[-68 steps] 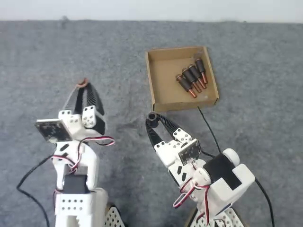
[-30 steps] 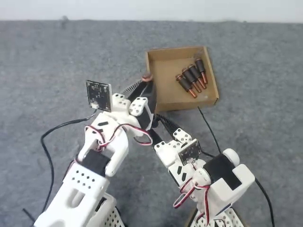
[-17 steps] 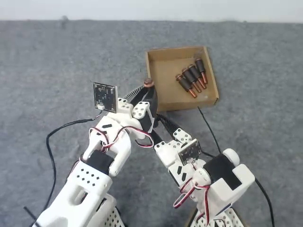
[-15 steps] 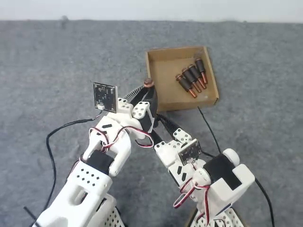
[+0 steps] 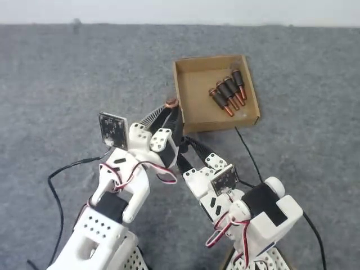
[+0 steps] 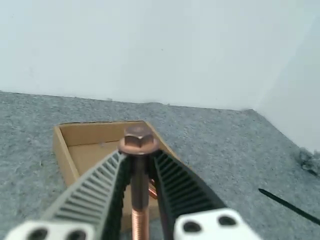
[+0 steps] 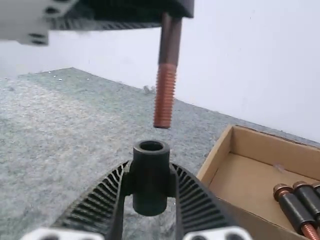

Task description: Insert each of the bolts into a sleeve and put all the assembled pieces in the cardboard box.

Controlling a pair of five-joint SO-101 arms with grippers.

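Bolt: one copper-coloured hex-head bolt point(image 6: 138, 192), upright, head up and threaded end down, clamped by its shank between the fingers of the left end effector point(image 6: 137, 156).
Sleeve: one black cylindrical sleeve point(image 7: 150, 187), upright with its bore facing up, gripped at the tip of the right end effector point(image 7: 149, 170).
Bolt to sleeve: the threaded tip hangs just above the sleeve's mouth, apart from it and not entered.
Left arm pose: the left arm point(image 5: 121, 185) is stretched forward and slanted across, with its end effector over the tip of the right one.
Right arm pose: the right arm point(image 5: 253, 214) sits low, with its end effector pointing towards the box.
Box: one open brown cardboard box point(image 5: 179, 95), just beyond both end effectors.
Box contents: four assembled pieces point(image 5: 226, 94), lying side by side.
Surface: grey felt-covered table point(image 5: 67, 73).
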